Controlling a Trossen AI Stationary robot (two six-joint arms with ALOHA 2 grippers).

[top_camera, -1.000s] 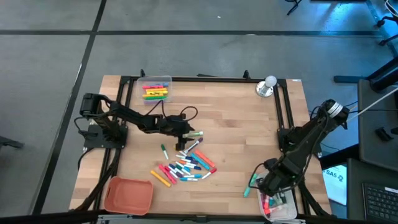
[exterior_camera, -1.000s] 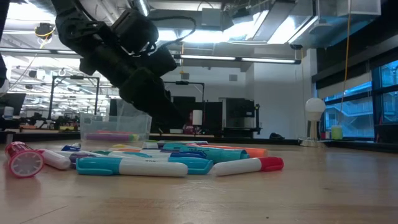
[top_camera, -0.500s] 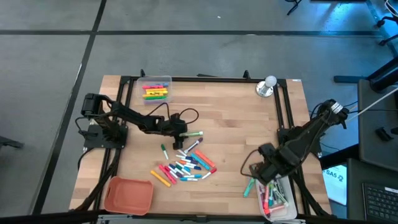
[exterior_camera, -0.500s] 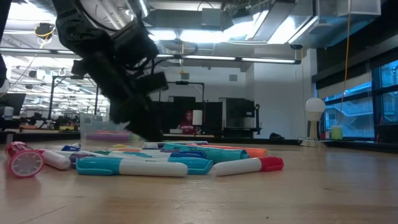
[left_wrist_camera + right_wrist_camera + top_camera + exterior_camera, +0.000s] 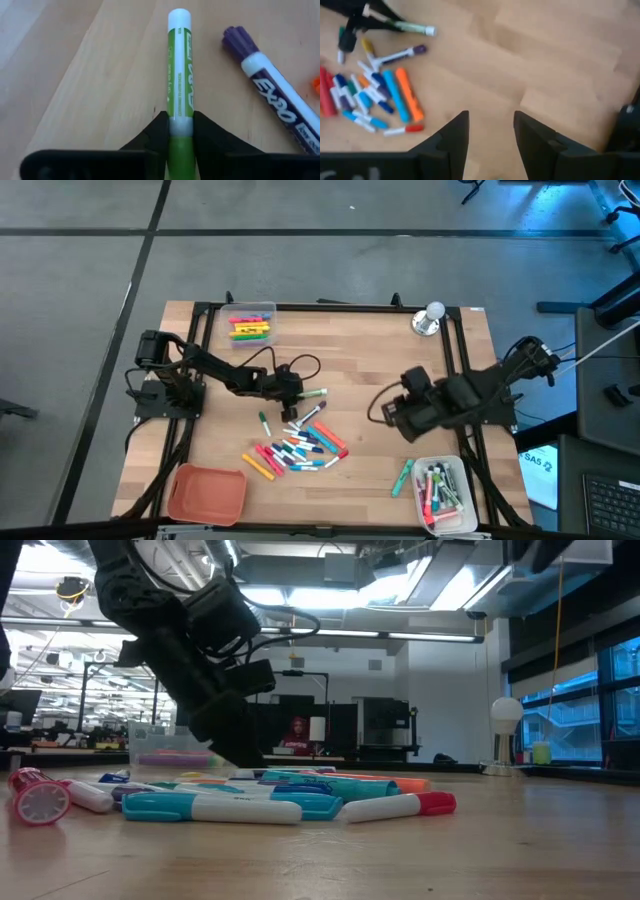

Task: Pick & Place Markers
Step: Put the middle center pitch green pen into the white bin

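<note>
A green marker (image 5: 312,394) with a white tip lies just beyond a loose pile of many-coloured markers (image 5: 297,446) at the table's middle. My left gripper (image 5: 291,395) is low over the wood at the marker's left end and shut on it. My right gripper (image 5: 392,416) hovers open over bare wood to the right of the pile, with nothing between its fingers (image 5: 451,132). A purple-capped white marker (image 5: 270,107) lies beside the green one. My left gripper pinches the green marker's barrel (image 5: 179,117) between its two fingers (image 5: 159,131), at the end away from the white tip (image 5: 179,19). The fingers come low from the table's left and lie along the marker, which juts out past them. It lies level toward the table's right.
A clear bin (image 5: 251,326) with yellow, green and pink markers stands at the far left, and another clear bin (image 5: 441,491) with markers at the near right, a teal marker (image 5: 403,477) beside it. A white globe lamp stands far right, an orange tray (image 5: 207,492) near left.
My right gripper has risen from the near-right bin and swung toward the table's middle and far side. My left gripper has come down and shifted slightly left, to the green marker's end. The green marker has stayed where it was.
</note>
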